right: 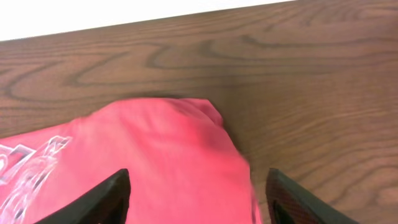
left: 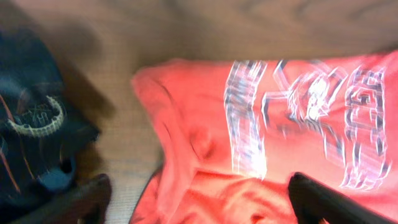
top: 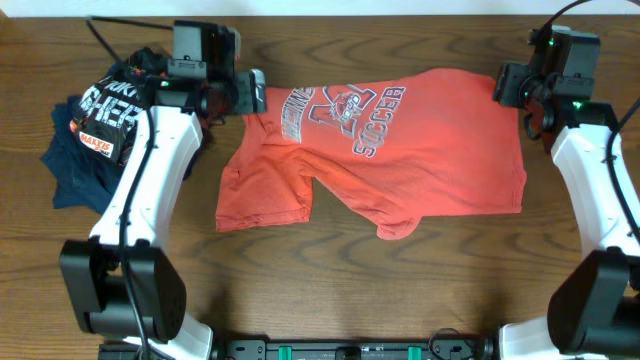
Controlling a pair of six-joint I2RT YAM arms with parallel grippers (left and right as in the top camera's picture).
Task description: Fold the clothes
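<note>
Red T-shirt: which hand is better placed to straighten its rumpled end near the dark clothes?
Probably the left hand: it hangs open over that end of the T-shirt, while the right hand is at the opposite corner.

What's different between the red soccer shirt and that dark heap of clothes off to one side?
The red T-shirt lies mostly spread flat, print up; the dark heap is bunched up. The red T-shirt is one garment; the dark heap looks like a black lettered piece over a navy one. The red T-shirt covers far more of the table than the dark heap. Both carry printed lettering.
</note>
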